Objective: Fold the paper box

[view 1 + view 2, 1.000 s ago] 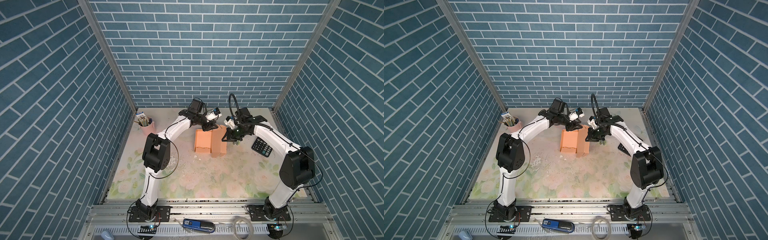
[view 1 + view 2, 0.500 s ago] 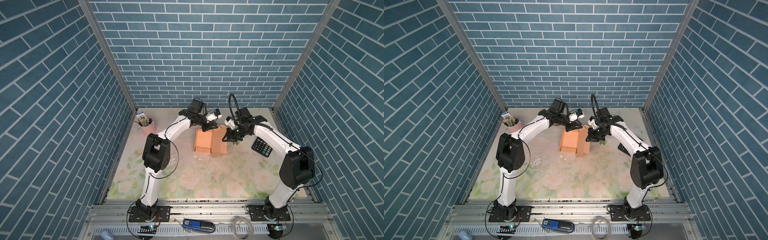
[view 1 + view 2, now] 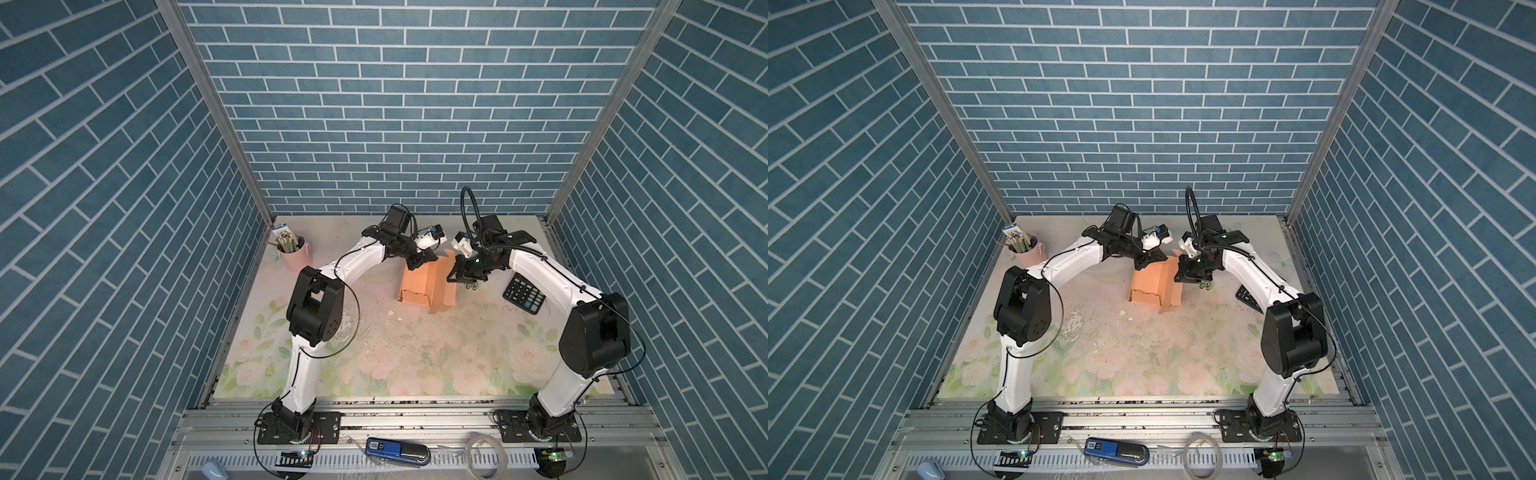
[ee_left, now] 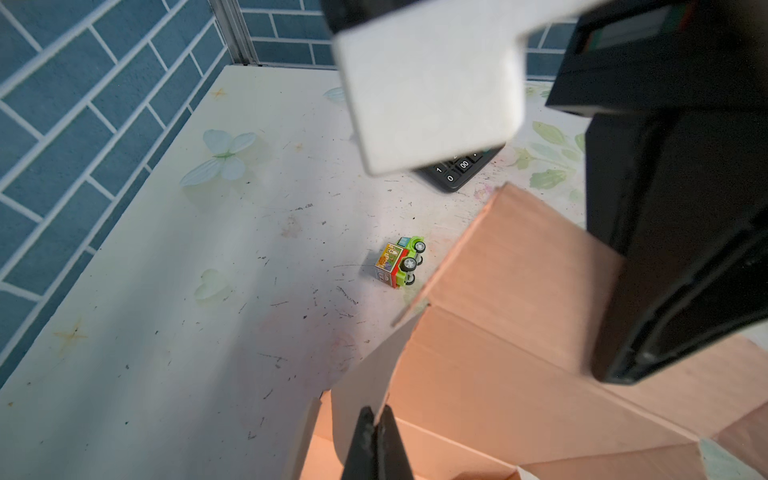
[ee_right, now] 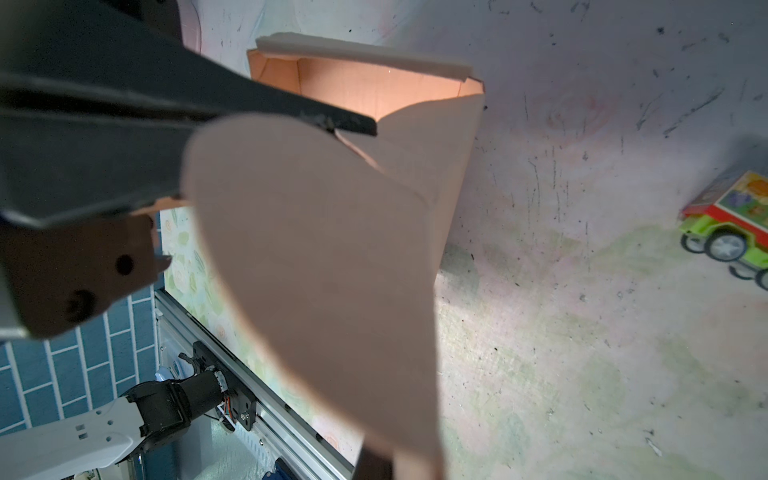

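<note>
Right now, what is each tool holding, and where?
Both hold the paper box: left tool pinches one flap's edge; right tool pinches the rounded flap.

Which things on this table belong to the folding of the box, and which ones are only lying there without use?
Belong to the job:
- paper box
- left tool, shut on one of its flaps
- right tool, also shut on a flap

Only lying about:
- calculator
- toy truck
- pink cup with pencils

Table [image 3: 415, 353]: box [image 3: 419, 282], calculator [image 3: 524, 294], truck [image 4: 400, 261], apparent cup [image 3: 295, 259]
</note>
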Action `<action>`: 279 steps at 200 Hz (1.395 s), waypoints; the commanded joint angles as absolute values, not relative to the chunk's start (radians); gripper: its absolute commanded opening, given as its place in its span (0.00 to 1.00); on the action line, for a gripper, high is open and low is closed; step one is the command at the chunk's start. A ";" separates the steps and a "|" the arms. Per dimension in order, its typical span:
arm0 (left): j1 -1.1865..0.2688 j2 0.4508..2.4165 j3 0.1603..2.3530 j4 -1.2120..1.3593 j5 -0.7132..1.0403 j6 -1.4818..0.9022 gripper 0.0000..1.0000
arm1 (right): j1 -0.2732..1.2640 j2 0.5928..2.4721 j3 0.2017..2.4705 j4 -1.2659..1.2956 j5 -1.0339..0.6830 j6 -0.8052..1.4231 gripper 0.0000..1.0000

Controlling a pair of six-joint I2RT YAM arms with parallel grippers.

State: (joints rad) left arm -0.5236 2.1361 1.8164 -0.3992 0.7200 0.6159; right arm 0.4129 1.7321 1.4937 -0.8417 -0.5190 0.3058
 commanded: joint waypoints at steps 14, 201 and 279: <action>-0.522 2.113 1.817 -0.354 0.598 0.544 0.00 | 0.419 1.732 1.526 -0.842 -0.522 0.255 0.21; -0.451 1.823 1.376 -0.147 -0.229 -0.394 0.00 | 0.319 1.416 1.089 -0.288 -0.120 0.765 0.45; -0.477 1.634 1.089 -0.008 -0.317 -0.595 0.00 | 0.440 1.570 1.091 -0.168 -0.201 0.685 0.43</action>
State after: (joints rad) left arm -0.4660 1.6684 1.1450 -0.0788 -0.2802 -0.5236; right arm 0.4019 1.5005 1.0798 -0.2367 -0.1516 0.7258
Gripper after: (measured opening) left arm 0.050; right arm 0.426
